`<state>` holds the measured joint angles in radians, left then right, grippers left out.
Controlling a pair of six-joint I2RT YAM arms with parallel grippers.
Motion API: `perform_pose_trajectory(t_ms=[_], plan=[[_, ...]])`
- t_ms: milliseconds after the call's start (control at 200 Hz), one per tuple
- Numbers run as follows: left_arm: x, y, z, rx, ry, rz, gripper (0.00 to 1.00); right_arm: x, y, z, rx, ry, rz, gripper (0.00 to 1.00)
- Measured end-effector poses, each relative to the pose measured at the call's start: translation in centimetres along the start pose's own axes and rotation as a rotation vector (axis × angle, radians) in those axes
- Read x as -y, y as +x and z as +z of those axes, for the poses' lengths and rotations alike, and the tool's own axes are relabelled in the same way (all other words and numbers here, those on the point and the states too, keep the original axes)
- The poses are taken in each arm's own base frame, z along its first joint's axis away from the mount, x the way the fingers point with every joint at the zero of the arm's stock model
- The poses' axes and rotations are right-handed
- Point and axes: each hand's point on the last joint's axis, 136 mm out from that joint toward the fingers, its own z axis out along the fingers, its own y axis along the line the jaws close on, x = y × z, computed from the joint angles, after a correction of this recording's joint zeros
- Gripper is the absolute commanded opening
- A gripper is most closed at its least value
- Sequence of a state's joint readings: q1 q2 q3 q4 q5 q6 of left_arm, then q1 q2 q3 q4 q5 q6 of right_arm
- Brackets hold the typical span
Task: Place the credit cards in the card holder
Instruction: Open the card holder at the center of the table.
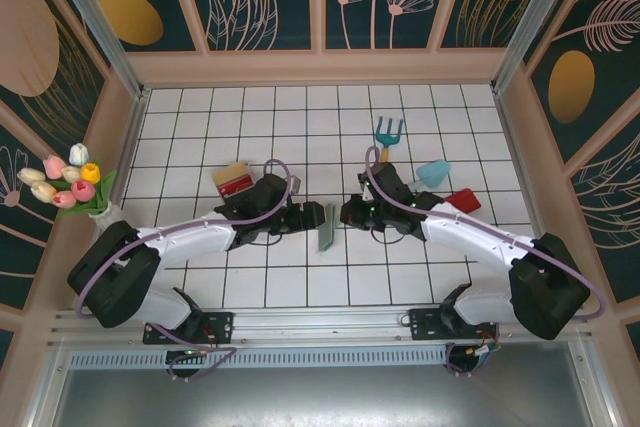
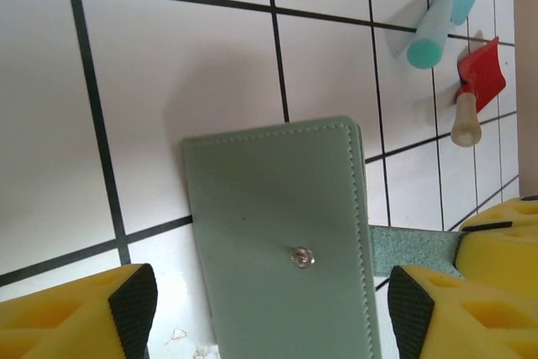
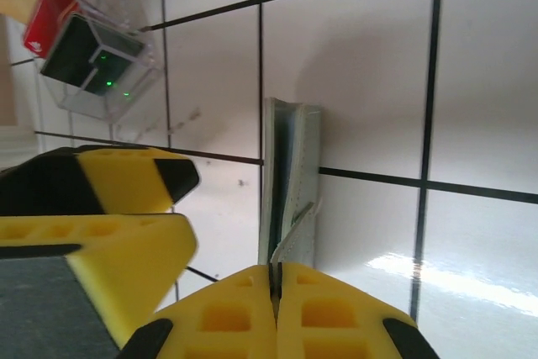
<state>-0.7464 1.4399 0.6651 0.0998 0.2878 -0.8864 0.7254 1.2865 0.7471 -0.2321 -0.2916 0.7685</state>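
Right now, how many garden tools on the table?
3. A blue fork toward the back, right of centre; a teal trowel nearer and further right; a red shovel just right of that. Others may be hidden.

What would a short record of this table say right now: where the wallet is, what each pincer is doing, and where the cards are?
Card holder: grey-green, standing on edge between the two pincers, snap side facing the left wrist camera
Left pincer: open, one finger either side of the holder, not touching it
Right pincer: shut on the end of the holder's strap
Credit cards: red and black ones lie in a clear tray, off to the left
Task progress: no card picked up yet
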Motion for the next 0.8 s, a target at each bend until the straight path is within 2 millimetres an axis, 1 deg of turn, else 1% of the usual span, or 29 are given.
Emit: perform_pose_trajectory(t_ms=[165, 255, 340, 415, 515, 565, 585, 636, 686, 746, 801], plan=[[0.7, 0.1, 0.1, -0.016, 0.027, 0.005, 0.72, -0.7, 0.2, 0.1, -0.005, -0.050, 0.013, 0.00], [1.0, 0.1, 0.2, -0.022, 0.045, 0.005, 0.63, -0.9, 0.2, 0.1, -0.008, -0.058, 0.014, 0.00], [0.6, 0.3, 0.5, -0.033, 0.037, -0.002, 0.49, -0.8, 0.2, 0.3, -0.009, -0.058, 0.014, 0.00], [0.1, 0.5, 0.9, -0.040, 0.021, -0.001, 0.44, -0.7, 0.2, 0.5, -0.014, -0.051, 0.017, 0.00], [-0.2, 0.6, 0.9, -0.041, 0.006, 0.000, 0.33, -0.5, 0.2, 0.5, -0.015, -0.046, 0.019, 0.00], [-0.4, 0.5, 0.9, -0.035, -0.006, -0.005, 0.29, -0.4, 0.3, 0.6, -0.015, -0.042, 0.019, 0.00], [-0.5, 0.5, 0.9, -0.034, -0.010, -0.001, 0.26, -0.4, 0.3, 0.6, -0.015, -0.041, 0.020, 0.00], [-0.8, 0.5, 0.9, -0.032, -0.021, -0.002, 0.16, -0.2, 0.2, 0.6, -0.012, -0.030, 0.022, 0.00], [-0.9, 0.5, 0.9, -0.028, -0.028, 0.008, 0.11, 0.0, 0.2, 0.6, -0.009, -0.019, 0.023, 0.00], [-1.1, 0.3, 0.9, -0.021, -0.038, 0.014, 0.00, 0.3, 0.1, 0.5, -0.006, -0.009, 0.028, 0.00], [-1.2, 0.2, 0.9, -0.016, -0.045, 0.021, 0.00, 0.6, 0.1, 0.5, -0.001, 0.006, 0.032, 0.00]])
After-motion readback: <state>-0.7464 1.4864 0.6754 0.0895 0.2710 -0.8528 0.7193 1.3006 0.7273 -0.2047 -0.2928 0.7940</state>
